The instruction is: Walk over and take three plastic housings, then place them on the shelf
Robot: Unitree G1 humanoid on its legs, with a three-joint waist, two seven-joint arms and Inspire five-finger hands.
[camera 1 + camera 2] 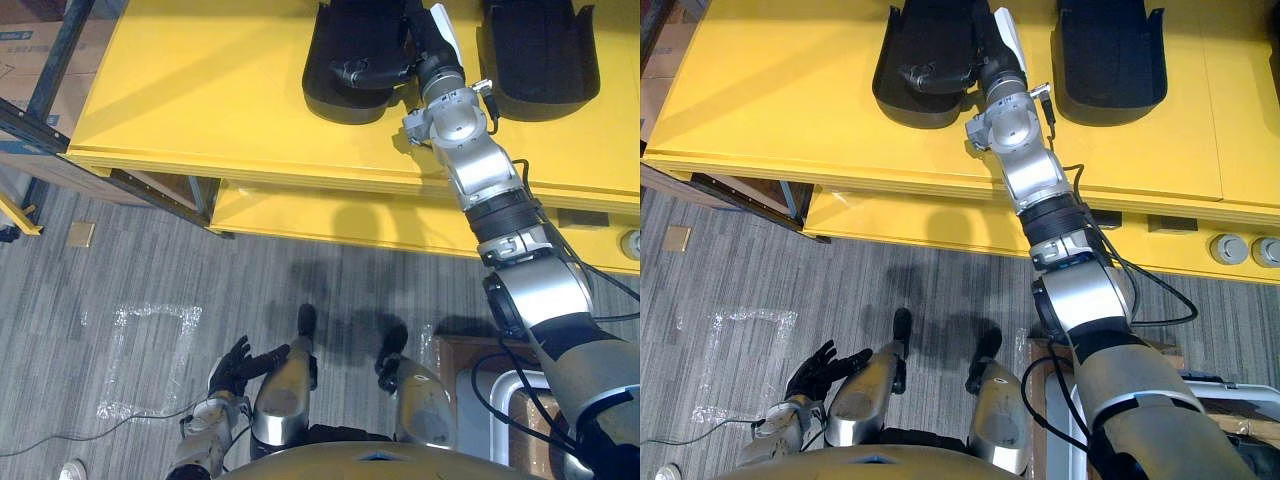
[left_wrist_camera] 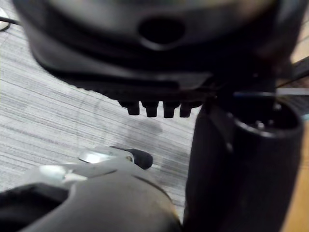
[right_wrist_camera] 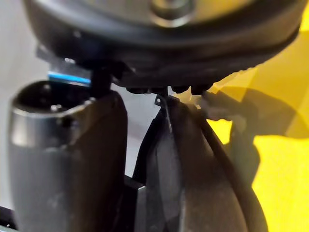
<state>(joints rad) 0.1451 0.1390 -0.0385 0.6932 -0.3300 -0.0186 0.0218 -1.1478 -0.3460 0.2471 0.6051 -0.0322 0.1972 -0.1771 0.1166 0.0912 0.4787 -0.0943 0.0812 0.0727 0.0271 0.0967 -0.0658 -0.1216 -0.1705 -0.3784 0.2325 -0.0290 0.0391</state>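
Reaching out over a yellow surface [image 1: 200,90], the right arm is stretched to the nearer of two black housings [image 1: 335,30] that lie side by side on it. The right hand [image 1: 425,45] is set at that housing's rim. In the right wrist view the thin wall of the housing is seen between the thumb [image 3: 67,159] and the fingers, and from above dark fingers are seen reaching into the housing's hollow. Whether the wall is pinched yet, and how firm any hold is, cannot be told. The second housing [image 1: 540,50] lies just beside it, untouched. The left hand [image 1: 235,365] hangs low by the robot's side above the grey floor [image 1: 150,260], its fingers loose and spread, with nothing in it.

The step in hand is judged to be the taking of the first housing. A secure hold on the wall is called for next, then a straight lift clear of the surface before anything is carried to the shelf.

No writing can be read. Blue print on a cardboard box [image 1: 25,60] at the far left is too small to make out.
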